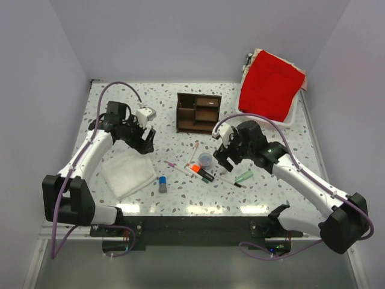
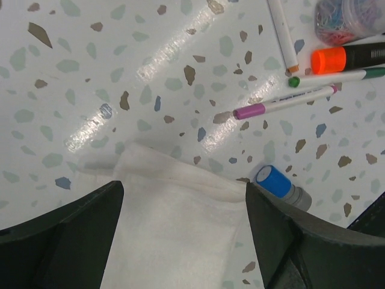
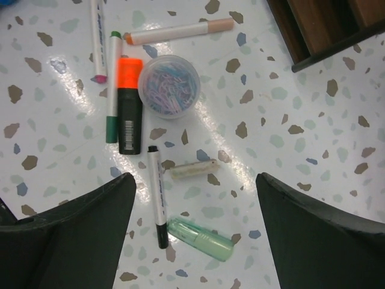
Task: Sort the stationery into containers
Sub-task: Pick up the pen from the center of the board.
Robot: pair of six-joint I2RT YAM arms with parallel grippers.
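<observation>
Both spread wide, gripping nothing | left gripper: above cloth edge, stick just beside right finger | right gripper: above pen and mint cap; highlighter, pot, other pens ahead-left; organizer ahead-right, well apart

Pens, orange highlighter and clip pot lie clustered near brown organizer.

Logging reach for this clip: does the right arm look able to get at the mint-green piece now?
Probably yes: the right pincer hangs open above the mint-green piece, nothing covers it; only a thin pen lies close beside it.
</observation>
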